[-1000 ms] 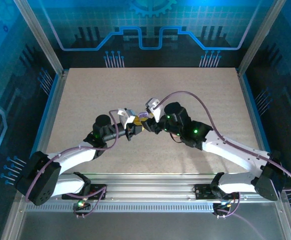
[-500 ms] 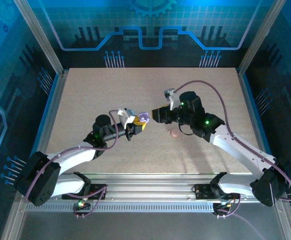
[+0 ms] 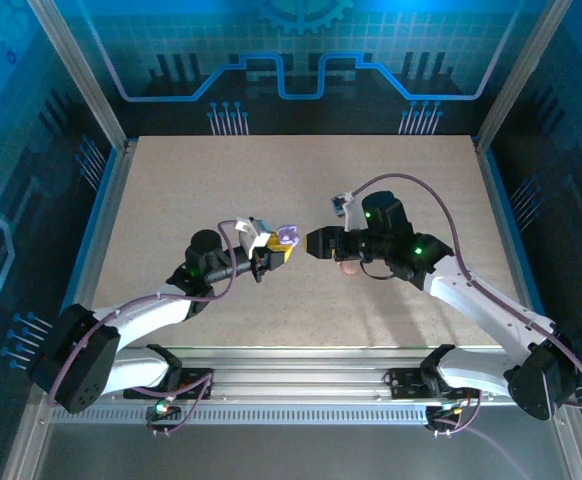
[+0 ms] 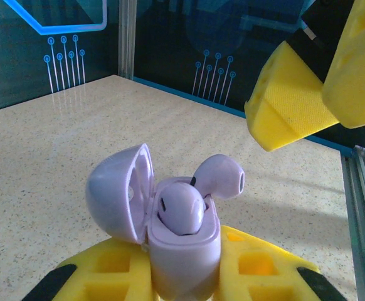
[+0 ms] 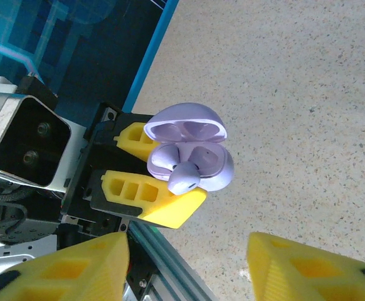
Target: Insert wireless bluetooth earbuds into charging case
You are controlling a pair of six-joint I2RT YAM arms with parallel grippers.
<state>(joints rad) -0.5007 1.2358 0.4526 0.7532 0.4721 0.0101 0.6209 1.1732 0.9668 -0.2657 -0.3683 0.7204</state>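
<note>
Speckled beige tabletop [image 3: 271, 180], blue-lit walls [image 3: 291, 60]; left tool [image 3: 275, 251] clamps lilac case [image 3: 288, 237], right tool [image 3: 317, 243] spread.

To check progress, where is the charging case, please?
The charging case is near centre in the top view, held by the left gripper, facing the right gripper.

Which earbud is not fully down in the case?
The right earbud in the left wrist view: it sticks up above the case; the other earbud sits in its socket.

Speckled beige tabletop [image 3: 171, 200] inside dark blue circuit-patterned panel walls [image 3: 301, 60], grooved aluminium rail [image 3: 301, 365] along near edge.
</note>
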